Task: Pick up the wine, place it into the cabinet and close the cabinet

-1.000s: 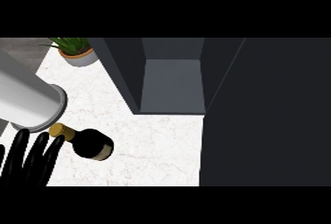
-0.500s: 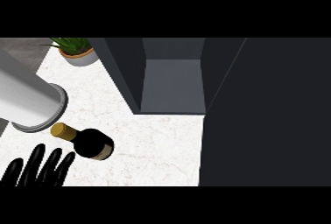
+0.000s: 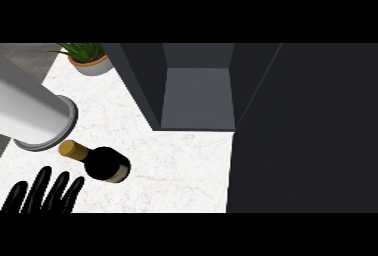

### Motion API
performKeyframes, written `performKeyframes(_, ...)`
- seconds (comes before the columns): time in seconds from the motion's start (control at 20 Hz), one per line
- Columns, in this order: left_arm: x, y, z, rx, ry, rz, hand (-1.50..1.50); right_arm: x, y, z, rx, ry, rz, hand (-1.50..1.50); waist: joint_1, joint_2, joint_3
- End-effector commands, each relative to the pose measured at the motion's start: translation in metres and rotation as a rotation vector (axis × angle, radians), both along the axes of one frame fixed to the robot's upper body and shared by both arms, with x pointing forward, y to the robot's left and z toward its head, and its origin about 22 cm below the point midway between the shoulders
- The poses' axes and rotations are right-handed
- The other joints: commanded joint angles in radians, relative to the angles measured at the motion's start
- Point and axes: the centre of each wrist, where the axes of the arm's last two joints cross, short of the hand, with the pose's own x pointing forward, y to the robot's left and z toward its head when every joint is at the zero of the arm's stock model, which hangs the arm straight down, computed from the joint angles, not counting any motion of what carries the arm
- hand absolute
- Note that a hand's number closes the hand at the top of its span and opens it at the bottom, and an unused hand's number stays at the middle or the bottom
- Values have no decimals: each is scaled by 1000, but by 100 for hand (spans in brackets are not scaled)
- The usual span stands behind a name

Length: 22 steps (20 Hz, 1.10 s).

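1. My left hand had pulled back toward me, fingers straight and spread, holding nothing.
2. The wine bottle stood on the tabletop just ahead of my fingertips, untouched.
3. The cabinet stood open beyond, so the grasp remained undone.

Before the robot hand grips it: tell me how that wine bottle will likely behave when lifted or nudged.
The wine bottle stands upright, tall and narrow, so a nudge near its gold cap could tip it. Its dark round body looks smooth, probably slippery. Once tipped, it would likely roll on the counter.
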Motion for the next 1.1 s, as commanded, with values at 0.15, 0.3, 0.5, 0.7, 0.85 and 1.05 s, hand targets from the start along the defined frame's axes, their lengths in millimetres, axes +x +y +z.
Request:
performKeyframes(0.15, -32, 12, 49, -26, -136, 64, -150, -13, 1, 19, -4, -15, 2, -150, 5, 0, -1)
performKeyframes(0.3, -35, 20, 51, -14, -139, 79, -150, -12, 2, 20, 3, -33, -12, -150, 5, -1, -1)
performKeyframes(0.5, -20, 36, 40, -10, -120, 96, -150, -15, 9, 27, 1, -35, -7, -150, -7, 2, -2)
performKeyframes(0.7, -29, 42, 39, -9, -126, 98, -150, -10, 2, 30, 26, -40, -43, -150, 10, -3, -2)
performKeyframes(0.85, -19, 52, 32, -7, -112, 162, -150, -19, 7, 30, 13, -24, -20, -150, -1, -2, -2)
performKeyframes(1.05, -4, 69, 34, 20, -68, 181, -150, -23, 5, 37, 15, -32, 4, -150, -15, 1, -1)
